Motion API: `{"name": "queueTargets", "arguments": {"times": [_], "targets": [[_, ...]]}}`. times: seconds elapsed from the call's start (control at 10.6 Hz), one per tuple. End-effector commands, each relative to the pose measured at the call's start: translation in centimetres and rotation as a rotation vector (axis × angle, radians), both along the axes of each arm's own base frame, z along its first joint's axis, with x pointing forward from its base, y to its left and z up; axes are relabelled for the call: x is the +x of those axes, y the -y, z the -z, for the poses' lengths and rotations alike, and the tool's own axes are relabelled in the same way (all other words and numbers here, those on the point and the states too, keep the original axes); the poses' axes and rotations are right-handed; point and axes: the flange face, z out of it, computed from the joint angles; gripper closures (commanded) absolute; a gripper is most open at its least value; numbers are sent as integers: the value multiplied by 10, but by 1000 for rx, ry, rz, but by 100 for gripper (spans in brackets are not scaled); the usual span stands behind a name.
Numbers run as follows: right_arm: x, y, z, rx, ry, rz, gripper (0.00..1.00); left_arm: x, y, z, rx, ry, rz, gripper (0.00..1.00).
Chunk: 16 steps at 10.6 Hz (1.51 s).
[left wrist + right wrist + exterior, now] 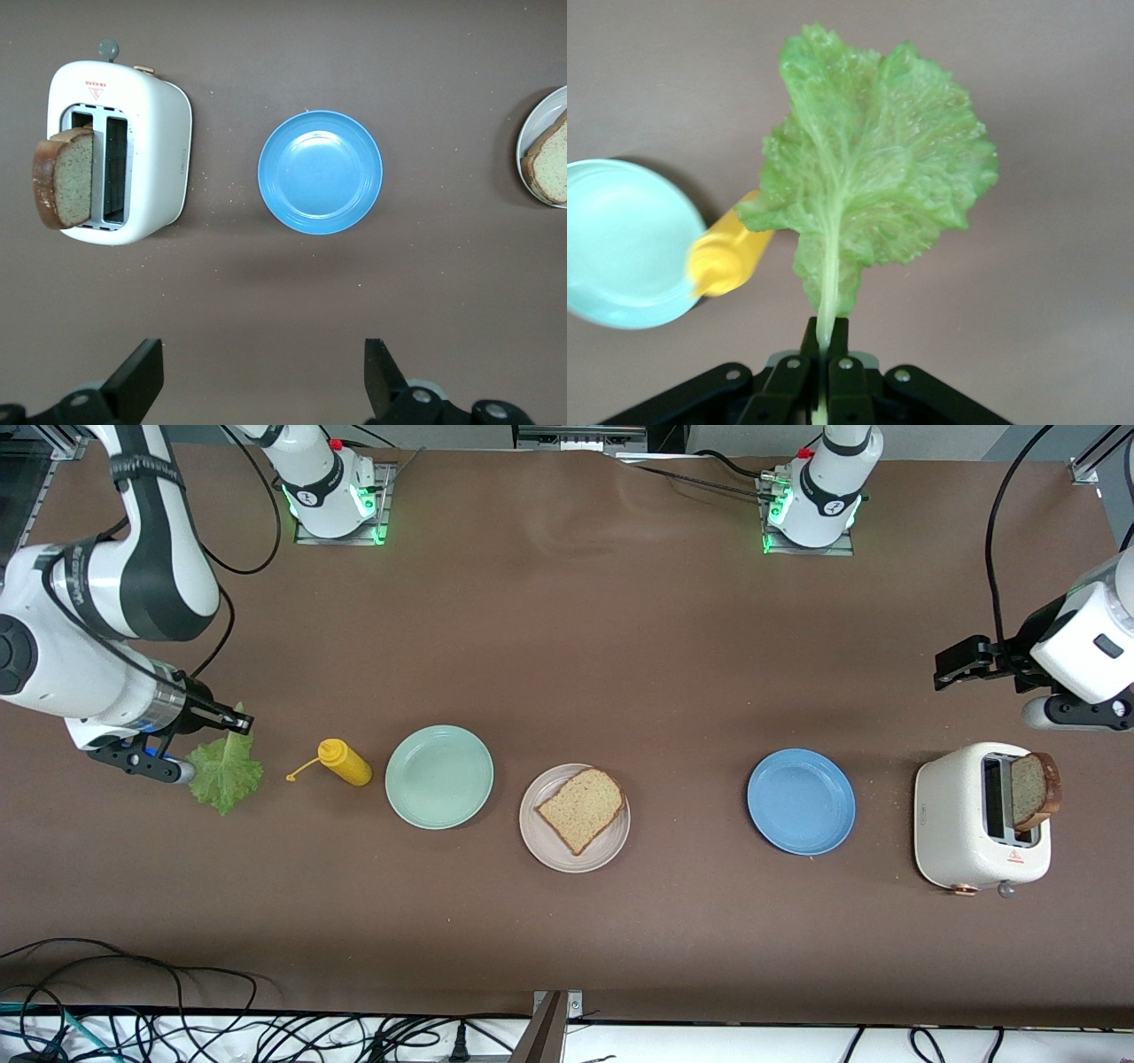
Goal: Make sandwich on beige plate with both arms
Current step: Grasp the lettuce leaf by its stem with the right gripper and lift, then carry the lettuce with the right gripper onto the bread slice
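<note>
On the beige plate (542, 843), midway along the table, lies one bread slice (580, 810); the plate's rim (530, 133) and that slice (551, 168) also show in the left wrist view. My right gripper (236, 724) (826, 335) is shut on the stem of the ruffled green lettuce leaf (227, 771) (868, 177), over the right arm's end of the table. A second bread slice (1030, 788) (66, 177) stands in a slot of the white toaster (961, 824) (159, 150). My left gripper (955, 666) (263, 372) hangs open and holds nothing, over bare table by the toaster.
A yellow mustard bottle (345, 763) (726, 261) lies beside the lettuce. A mint-green plate (438, 776) (620, 239) sits between the bottle and the beige plate. A blue plate (801, 801) (321, 173) sits between the beige plate and the toaster. Cables run along the table's front edge.
</note>
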Motion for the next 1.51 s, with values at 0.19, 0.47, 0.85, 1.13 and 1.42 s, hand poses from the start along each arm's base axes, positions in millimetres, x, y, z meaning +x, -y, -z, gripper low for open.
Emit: {"name": "queueTargets", "arguments": {"times": [0.19,0.47,0.85,1.13,1.42], "targets": [[-16,-129,-43,8,9,173,100,-12,-5,-8,-21,-3,18,0],[-28,-239,-36,52,88,317,100,-12,-12,-5,-24,-9,33,0],[-14,-356,20,235,204,556,100,-11,-19,-3,-59,-15,29,0],[-12,-413,80,344,218,663,100,-10,-18,-2,-59,-16,33,0],[-31,-447,144,373,214,642,100,-11,-18,1,-59,-22,34,0]]}}
